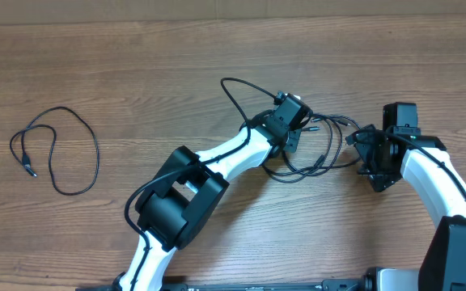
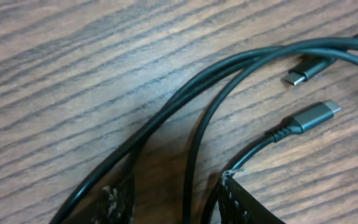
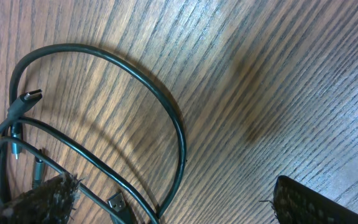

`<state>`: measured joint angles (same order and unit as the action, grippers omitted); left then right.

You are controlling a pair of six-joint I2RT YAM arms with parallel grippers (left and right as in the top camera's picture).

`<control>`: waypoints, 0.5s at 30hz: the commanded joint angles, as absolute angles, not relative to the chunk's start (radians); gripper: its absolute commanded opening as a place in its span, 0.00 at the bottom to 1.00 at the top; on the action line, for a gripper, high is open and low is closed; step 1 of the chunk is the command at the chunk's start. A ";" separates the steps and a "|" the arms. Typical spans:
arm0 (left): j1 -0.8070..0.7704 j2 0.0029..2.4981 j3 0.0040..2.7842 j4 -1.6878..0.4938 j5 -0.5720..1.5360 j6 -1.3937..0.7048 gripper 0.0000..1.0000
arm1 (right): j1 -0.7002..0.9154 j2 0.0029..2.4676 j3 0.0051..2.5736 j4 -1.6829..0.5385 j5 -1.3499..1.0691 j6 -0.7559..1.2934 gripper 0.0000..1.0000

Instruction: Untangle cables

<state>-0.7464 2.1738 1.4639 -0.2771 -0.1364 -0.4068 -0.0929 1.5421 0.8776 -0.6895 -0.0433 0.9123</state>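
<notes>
A bunch of thin black cables point(image 1: 318, 153) lies tangled at the table's middle. My left gripper point(image 1: 296, 120) sits over the bunch. In its wrist view the fingers point(image 2: 118, 200) stand apart, and one cable point(image 2: 191, 168) runs through the gap without being pinched. Two small plug ends point(image 2: 319, 114) lie just ahead. My right gripper point(image 1: 369, 152) is at the bunch's right edge and is wide open point(image 3: 173, 208). Cable strands point(image 3: 104, 171) and a flat plug point(image 3: 118, 203) lie near its left finger. A separate cable point(image 1: 55, 149) lies alone at the far left.
The table is bare wood point(image 1: 136, 73). Its far edge point(image 1: 233, 18) runs along the top of the overhead view. The left arm's dark elbow block point(image 1: 180, 198) stands near the front centre, and the right arm point(image 1: 447, 190) comes in from the right.
</notes>
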 commanded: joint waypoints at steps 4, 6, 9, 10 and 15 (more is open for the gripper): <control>-0.745 2.199 1.489 -0.228 -0.165 -0.381 0.45 | -0.094 1.546 0.880 -0.683 -0.027 0.913 1.00; -0.745 2.199 1.489 -0.219 -0.165 -0.381 0.45 | -0.094 1.546 0.880 -0.683 -0.027 0.913 1.00; -0.745 2.202 1.489 -0.224 -0.165 -0.381 0.41 | -0.094 1.546 0.880 -0.683 -0.027 0.913 1.00; -0.745 2.204 1.489 -0.228 -0.165 -0.381 0.39 | -0.094 1.546 0.880 -0.683 -0.027 0.913 1.00; -0.745 2.205 1.474 -0.242 -0.168 -0.381 0.36 | -0.094 1.546 0.880 -0.683 -0.027 0.913 1.00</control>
